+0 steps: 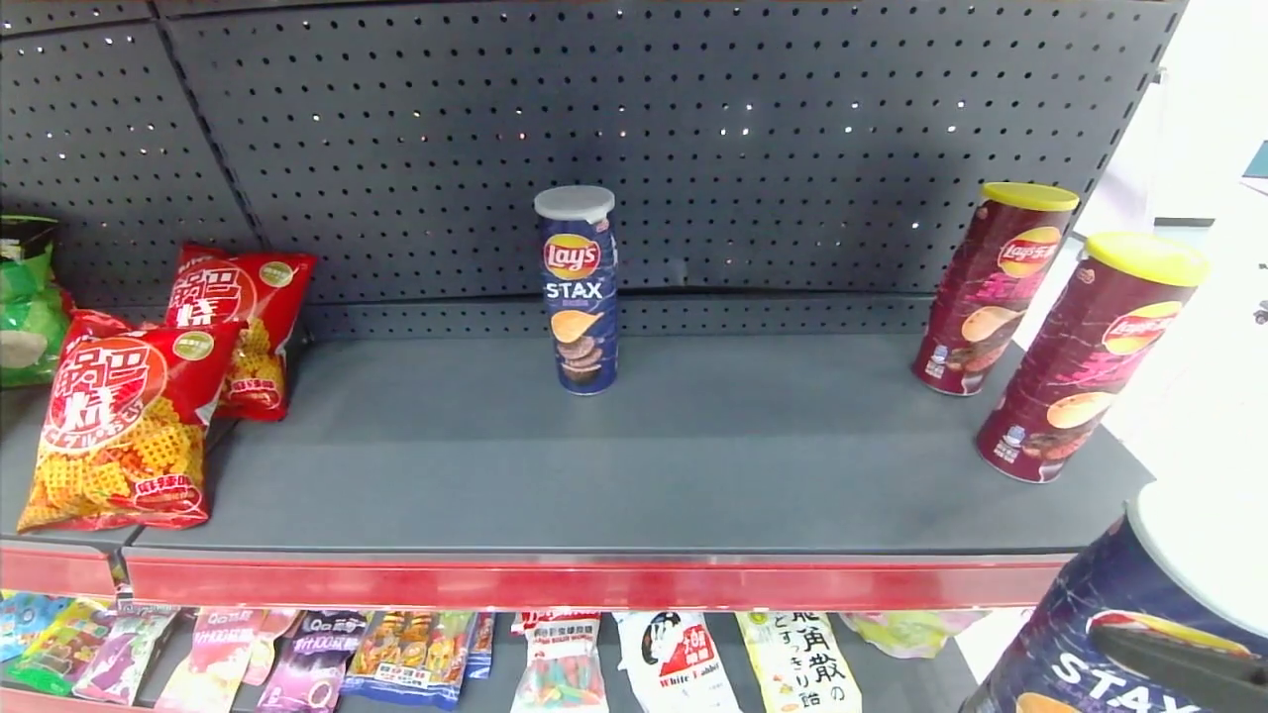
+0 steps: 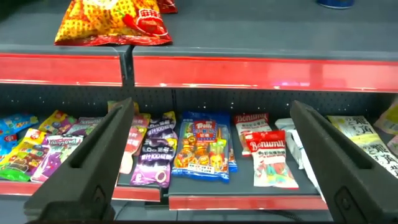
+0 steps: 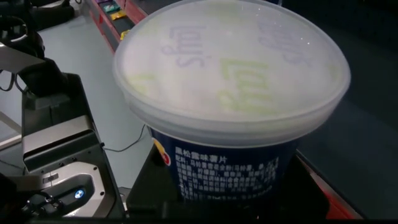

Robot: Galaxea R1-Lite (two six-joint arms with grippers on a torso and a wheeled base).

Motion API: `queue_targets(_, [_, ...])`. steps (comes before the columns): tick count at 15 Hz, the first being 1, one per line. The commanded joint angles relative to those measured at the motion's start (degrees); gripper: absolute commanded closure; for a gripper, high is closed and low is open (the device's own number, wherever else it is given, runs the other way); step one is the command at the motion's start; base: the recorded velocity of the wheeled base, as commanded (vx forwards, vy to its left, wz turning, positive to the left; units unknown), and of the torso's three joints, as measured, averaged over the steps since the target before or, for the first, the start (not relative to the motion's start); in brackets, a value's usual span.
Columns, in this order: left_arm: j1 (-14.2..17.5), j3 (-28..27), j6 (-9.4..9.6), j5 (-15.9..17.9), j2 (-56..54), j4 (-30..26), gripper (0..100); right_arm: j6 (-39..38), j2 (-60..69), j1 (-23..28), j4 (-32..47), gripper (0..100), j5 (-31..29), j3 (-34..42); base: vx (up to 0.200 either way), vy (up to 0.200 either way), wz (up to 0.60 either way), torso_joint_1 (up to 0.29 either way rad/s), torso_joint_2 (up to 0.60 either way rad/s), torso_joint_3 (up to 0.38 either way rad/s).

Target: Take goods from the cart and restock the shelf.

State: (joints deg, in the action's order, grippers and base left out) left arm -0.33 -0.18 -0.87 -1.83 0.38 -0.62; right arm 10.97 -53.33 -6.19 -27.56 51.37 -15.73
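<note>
Gripping 1 blue can point(image 1: 1109, 594) — right tool point(image 1: 1184, 662) clamped around it | left tool point(image 2: 211, 106) spread wide

left gripper point(image 2: 212, 104) spread wide; candy bags point(image 2: 202, 146) on lower shelf point(image 2: 249, 202) beyond.

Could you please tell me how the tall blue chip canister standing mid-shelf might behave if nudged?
The tall blue chip canister stands narrow and upright, so it probably tips easily. Fallen, its round body would likely roll along the flat grey shelf.
</note>
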Motion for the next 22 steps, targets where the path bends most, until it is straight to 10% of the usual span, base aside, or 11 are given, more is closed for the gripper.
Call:
queue_targets(1, [0.0, 0.0, -0.01, 0.0, 0.1, 0.0, 0, 0.0, -0.2, 0.0, 0.0, 100, 0.0, 0.0, 0.0, 0.0, 0.0, 0.0, 0.0, 0.0])
queue_targets(22, [0.0, 0.0, -0.1, 0.0, 0.1, 0.0, 0, -0.2, 1.1, -3.0, 0.0, 100, -0.5, -0.2, 0.019, 0.0, 0.0, 0.0, 0.0, 0.0])
